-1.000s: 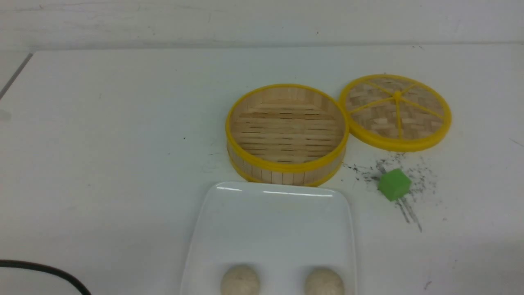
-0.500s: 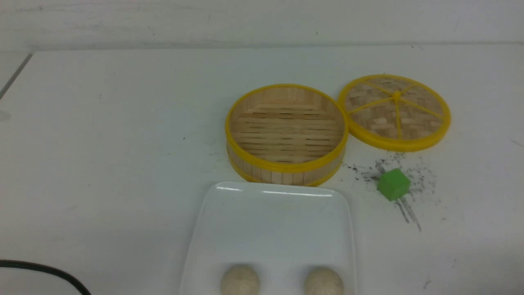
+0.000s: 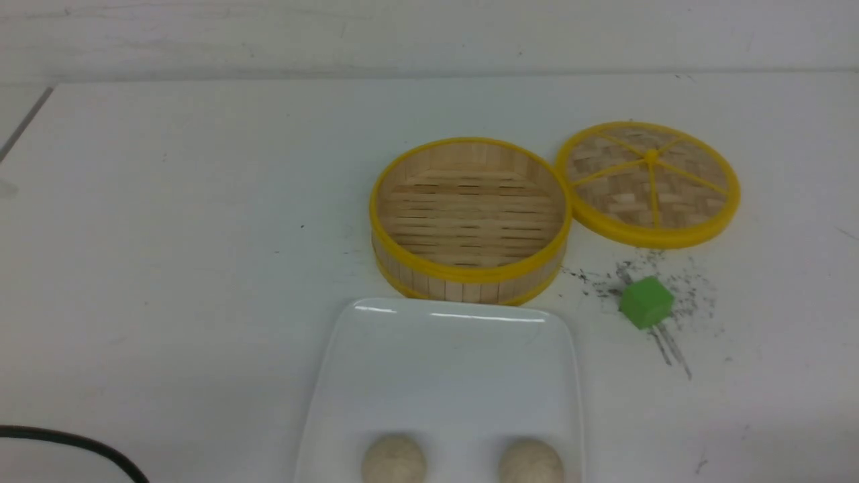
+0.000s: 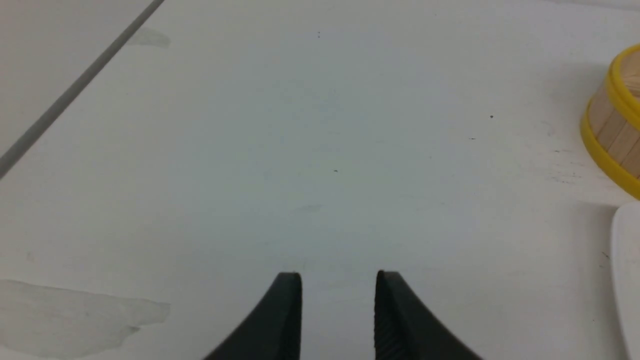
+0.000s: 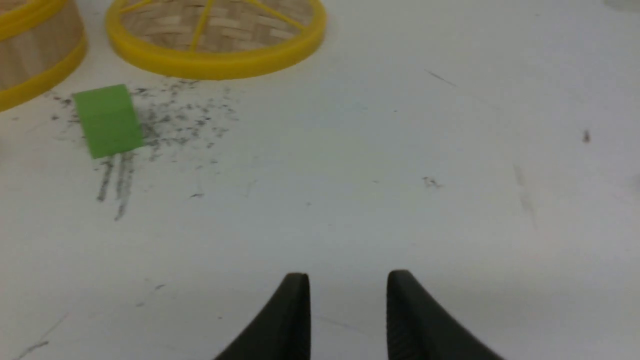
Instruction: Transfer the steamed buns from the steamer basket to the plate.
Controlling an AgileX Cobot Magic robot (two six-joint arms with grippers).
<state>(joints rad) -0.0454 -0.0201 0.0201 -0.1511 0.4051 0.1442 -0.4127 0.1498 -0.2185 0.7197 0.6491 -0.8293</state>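
Unmoved since a second ago: both steamed buns [image 3: 394, 458] on the plate [image 3: 443, 349], steamer basket [image 3: 470, 272] empty, left gripper [image 4: 338, 275] and right gripper [image 5: 348, 274] part-open, holding nothing; apparently finished, needing no further pick.

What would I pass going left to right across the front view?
black cable → left steamed bun → right steamed bun, both on the plate → green cube. The steamer basket and lid overlap these across the picture, so they are left out.
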